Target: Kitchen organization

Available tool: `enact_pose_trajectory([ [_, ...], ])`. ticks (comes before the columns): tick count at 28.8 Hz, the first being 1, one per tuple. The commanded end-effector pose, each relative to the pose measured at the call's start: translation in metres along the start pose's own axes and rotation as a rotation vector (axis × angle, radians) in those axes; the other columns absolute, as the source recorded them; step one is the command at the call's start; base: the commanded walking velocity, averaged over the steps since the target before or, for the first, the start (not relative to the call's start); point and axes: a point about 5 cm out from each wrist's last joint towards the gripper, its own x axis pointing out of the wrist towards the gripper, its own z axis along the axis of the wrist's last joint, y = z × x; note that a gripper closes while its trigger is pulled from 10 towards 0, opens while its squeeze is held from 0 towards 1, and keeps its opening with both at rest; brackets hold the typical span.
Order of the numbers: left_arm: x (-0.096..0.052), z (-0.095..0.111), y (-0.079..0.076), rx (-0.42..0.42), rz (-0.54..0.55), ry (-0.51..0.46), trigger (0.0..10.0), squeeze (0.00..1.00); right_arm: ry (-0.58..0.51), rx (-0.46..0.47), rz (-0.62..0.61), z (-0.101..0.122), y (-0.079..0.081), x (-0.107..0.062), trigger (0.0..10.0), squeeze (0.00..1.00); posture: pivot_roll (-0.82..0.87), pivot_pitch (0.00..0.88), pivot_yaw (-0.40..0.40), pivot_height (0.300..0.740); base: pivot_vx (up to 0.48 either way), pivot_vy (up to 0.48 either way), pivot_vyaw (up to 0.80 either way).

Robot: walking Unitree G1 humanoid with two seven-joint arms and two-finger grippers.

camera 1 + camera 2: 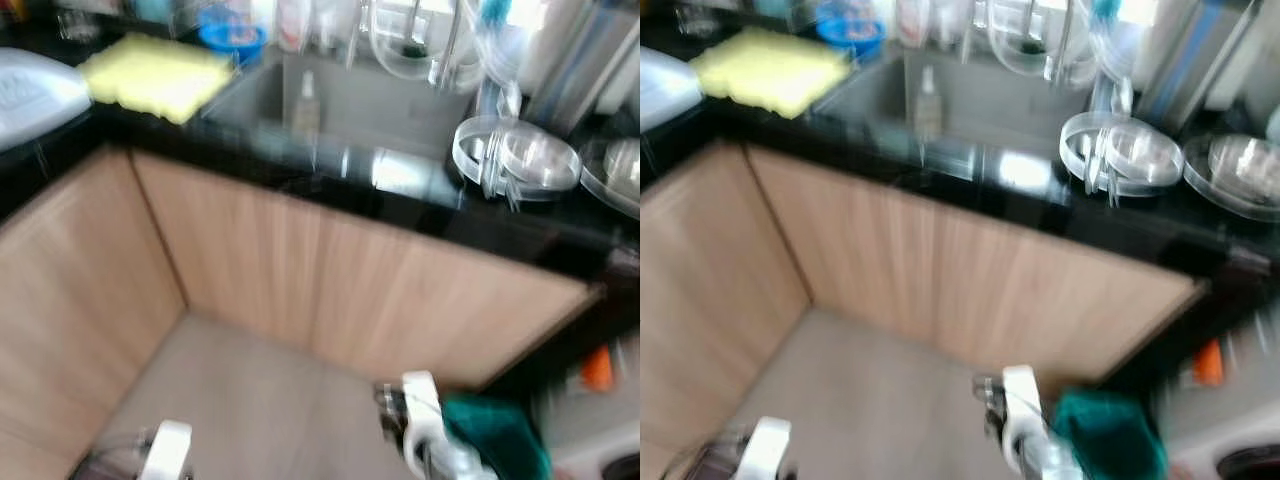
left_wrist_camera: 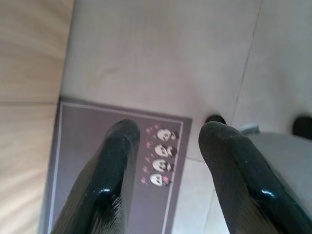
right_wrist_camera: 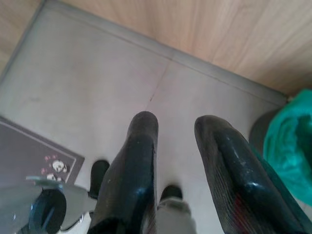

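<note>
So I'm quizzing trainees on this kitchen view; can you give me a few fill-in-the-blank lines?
1. The cloth left of the sink is ____.
2. The counter is ____ in colour.
3. The cabinet fronts look like ____.
4. The left gripper hangs above a mat printed with little ____.

Missing: yellow; black; wood; pandas

We see a black countertop (image 1: pixel 420 205) carrying a yellow cloth (image 1: pixel 155 75) and steel dishes, and a tiled floor (image 3: pixel 97 78) bearing a grey mat (image 2: pixel 92 141) and a green bag (image 3: pixel 290 141).
</note>
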Motion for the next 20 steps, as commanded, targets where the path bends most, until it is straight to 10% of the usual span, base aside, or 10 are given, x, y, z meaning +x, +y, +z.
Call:
enact_pose_trajectory([
  [1, 0.0001, -0.0025, -0.0087, 0.009, -0.033, 0.011, 10.0, 0.0, 0.02, 0.012, -0.037, -0.0067, -0.0113, -0.0035, 10.0, 0.0, -0.04, 0.081, -0.048, 0.74, 0.401, 0.0, 0.0],
  [20, 0.0, -0.0026, -0.009, 0.03, -0.018, 0.008, 10.0, 0.0, 0.035, 0.001, -0.045, -0.0087, -0.0125, -0.0039, 10.0, 0.0, -0.03, 0.038, -0.05, 0.74, 0.117, 0.0, -0.62],
])
